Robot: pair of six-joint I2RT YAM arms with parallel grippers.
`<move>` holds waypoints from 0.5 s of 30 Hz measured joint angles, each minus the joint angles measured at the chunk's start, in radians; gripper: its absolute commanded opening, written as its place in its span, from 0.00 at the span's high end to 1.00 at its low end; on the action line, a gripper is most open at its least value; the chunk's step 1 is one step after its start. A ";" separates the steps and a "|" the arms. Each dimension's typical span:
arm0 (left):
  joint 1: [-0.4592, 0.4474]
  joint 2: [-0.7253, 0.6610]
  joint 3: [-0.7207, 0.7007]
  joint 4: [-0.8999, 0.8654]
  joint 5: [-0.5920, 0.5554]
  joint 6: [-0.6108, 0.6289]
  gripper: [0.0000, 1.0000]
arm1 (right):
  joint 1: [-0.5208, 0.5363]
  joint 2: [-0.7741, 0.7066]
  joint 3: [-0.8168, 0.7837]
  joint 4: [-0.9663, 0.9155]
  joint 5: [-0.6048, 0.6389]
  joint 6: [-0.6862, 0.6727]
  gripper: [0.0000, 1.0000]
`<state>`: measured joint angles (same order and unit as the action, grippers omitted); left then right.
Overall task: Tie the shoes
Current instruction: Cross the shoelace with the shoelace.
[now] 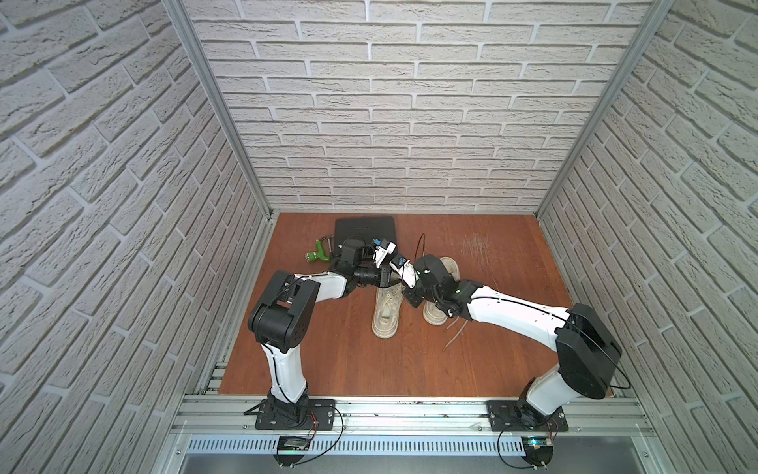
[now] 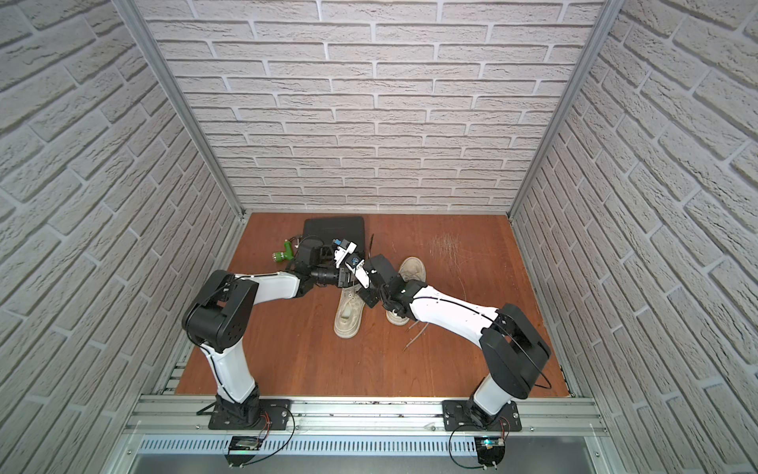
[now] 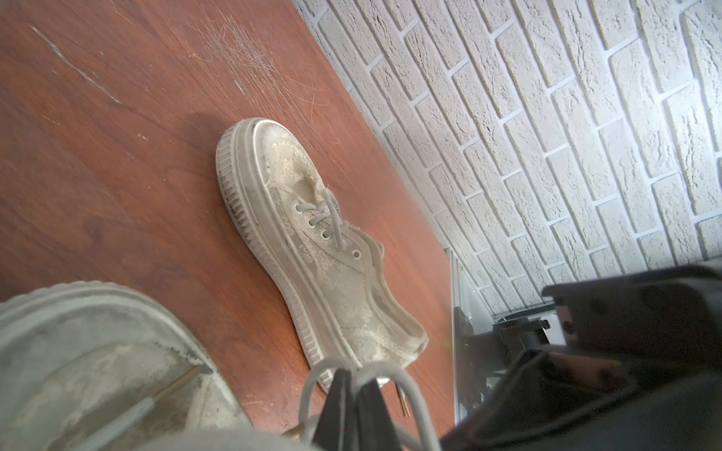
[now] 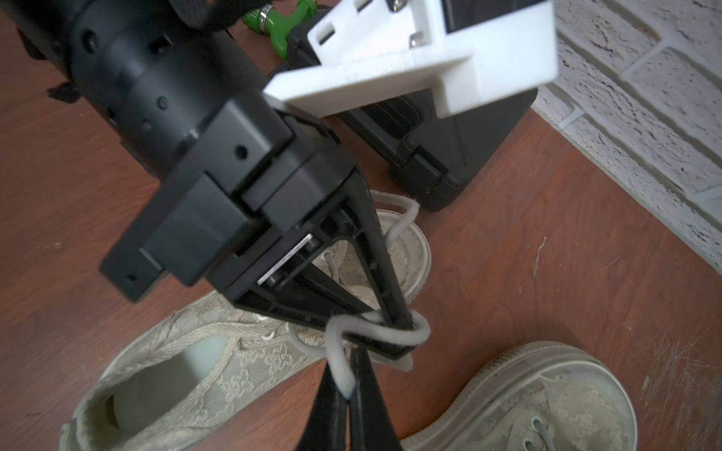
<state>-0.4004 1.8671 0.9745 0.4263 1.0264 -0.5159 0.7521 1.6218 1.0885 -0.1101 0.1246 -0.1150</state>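
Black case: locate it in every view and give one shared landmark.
Top view: black case at the table's far edge, beside the green tool.
Top view: same spot.
Left wrist: not in it.
Right wrist: just past the toe of one shoe, near the green tool.
Shared landmark: the green tool.

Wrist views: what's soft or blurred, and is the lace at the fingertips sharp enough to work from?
Left wrist view: far shoe sharp, near shoe and left gripper soft. Right wrist view: lace around the left gripper's tips fairly crisp, its body too; right gripper slightly soft.
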 measured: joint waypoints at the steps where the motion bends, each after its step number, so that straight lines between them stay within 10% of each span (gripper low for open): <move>1: 0.002 0.000 0.000 0.000 0.000 -0.001 1.00 | 0.001 0.011 0.008 -0.002 0.002 -0.003 0.97; 15: 0.074 -0.006 -0.047 0.047 -0.011 -0.028 1.00 | 0.009 0.106 0.095 -0.008 -0.017 -0.025 0.60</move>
<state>-0.3260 1.8610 0.9272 0.4736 1.0153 -0.5438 0.7609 1.7283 1.1839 -0.1181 0.1078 -0.1402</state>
